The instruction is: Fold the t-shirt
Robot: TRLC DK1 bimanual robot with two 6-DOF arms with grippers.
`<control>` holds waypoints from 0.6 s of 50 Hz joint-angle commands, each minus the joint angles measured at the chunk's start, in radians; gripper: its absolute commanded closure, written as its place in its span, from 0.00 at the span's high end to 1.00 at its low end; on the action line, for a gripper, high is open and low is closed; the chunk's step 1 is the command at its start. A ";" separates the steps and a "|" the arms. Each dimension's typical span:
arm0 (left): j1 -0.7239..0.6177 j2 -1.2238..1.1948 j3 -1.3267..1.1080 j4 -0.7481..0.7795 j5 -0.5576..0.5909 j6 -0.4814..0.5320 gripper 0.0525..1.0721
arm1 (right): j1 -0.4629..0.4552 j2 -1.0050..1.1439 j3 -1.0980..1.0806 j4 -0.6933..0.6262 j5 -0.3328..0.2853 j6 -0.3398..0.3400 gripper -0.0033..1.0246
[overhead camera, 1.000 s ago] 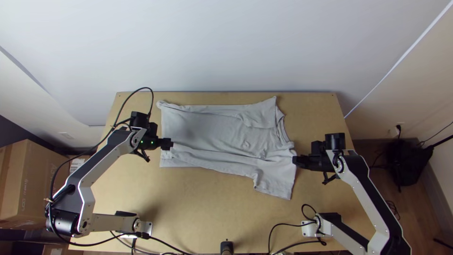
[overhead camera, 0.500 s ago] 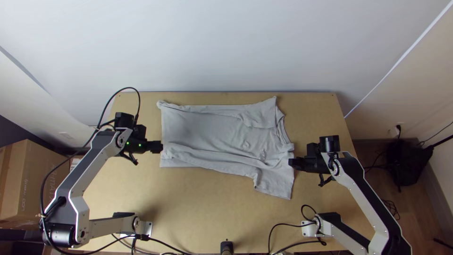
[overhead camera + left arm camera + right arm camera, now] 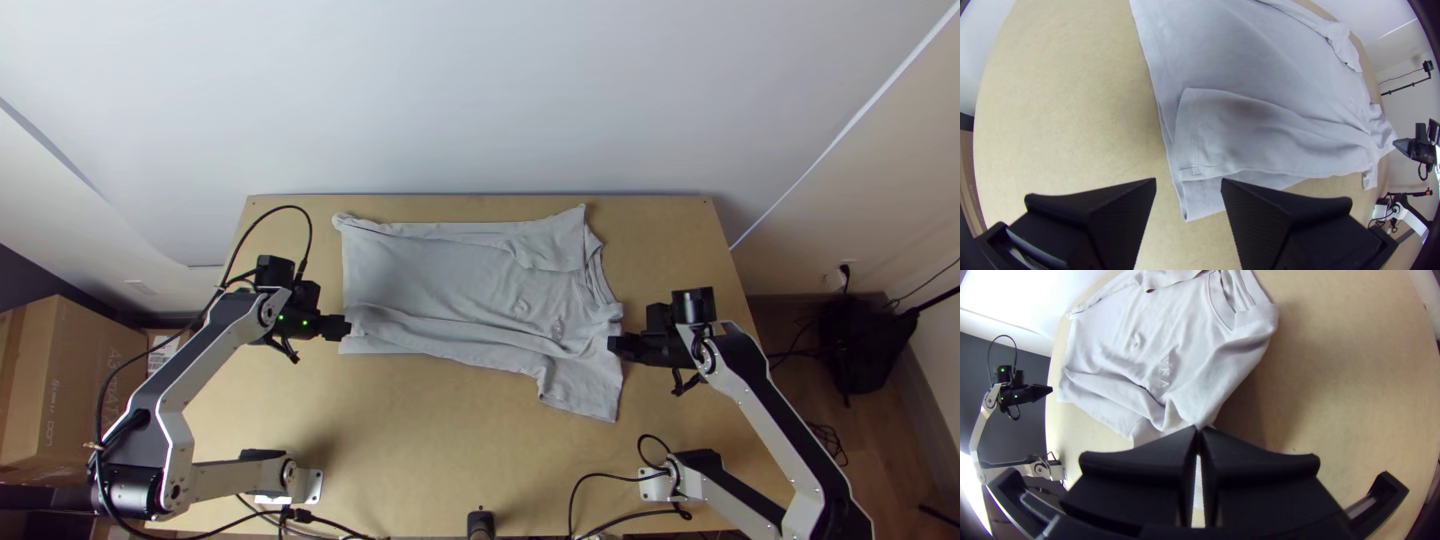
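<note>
Here's the t-shirt [image 3: 455, 280], mid-table in the top view, long axis running left to right, lower side partly folded in. The left gripper [image 3: 348, 327] sits at its lower left — fingers parted, nothing between them — and the hem end [image 3: 1187, 157] lies just ahead, the body stretching away rightward. That arm is plainly the nearer to the hem; the right gripper [image 3: 1198, 428] has the collar end, clenched on a pinch of cloth near the shoulder. The coming move likely turns on that left-hand reach: close on the lower hem corner, so both ends can lift together. The count, then: one shirt, two grippers, one wooden table [image 3: 430, 440].
</note>
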 commanded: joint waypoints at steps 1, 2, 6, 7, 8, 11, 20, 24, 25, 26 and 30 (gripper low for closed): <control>-0.016 0.042 -0.022 0.018 0.002 0.006 0.64 | 0.006 -0.004 -0.031 0.006 0.004 0.014 0.03; -0.018 0.047 -0.022 0.020 0.001 0.006 0.64 | 0.006 -0.006 -0.033 0.006 0.004 0.014 0.03; -0.027 0.064 -0.022 0.034 -0.007 0.004 0.64 | 0.006 -0.013 -0.036 0.006 0.004 0.014 0.03; -0.032 0.068 -0.022 0.034 -0.007 0.004 0.64 | 0.006 -0.013 -0.037 0.006 0.004 0.014 0.03; -0.035 0.071 -0.022 0.038 -0.008 0.004 0.64 | 0.005 -0.015 -0.037 0.006 0.002 0.014 0.03; -0.041 0.080 -0.023 0.052 -0.010 0.001 0.64 | 0.005 -0.018 -0.039 0.006 0.004 0.014 0.03; -0.075 0.110 -0.040 0.087 -0.027 0.006 0.27 | -0.001 -0.022 -0.039 0.006 0.004 0.012 0.03; -0.081 0.111 -0.046 0.101 -0.041 0.012 0.03 | -0.004 -0.029 -0.037 0.006 0.004 0.012 0.03; -0.081 0.111 -0.048 0.106 -0.044 0.012 0.03 | -0.004 -0.030 -0.037 0.006 0.004 0.012 0.03; -0.081 0.111 -0.049 0.106 -0.044 0.012 0.03 | -0.006 -0.032 -0.037 0.006 0.004 0.012 0.03; -0.079 0.111 -0.053 0.106 -0.048 0.015 0.03 | -0.011 -0.036 -0.033 0.006 0.004 0.014 0.03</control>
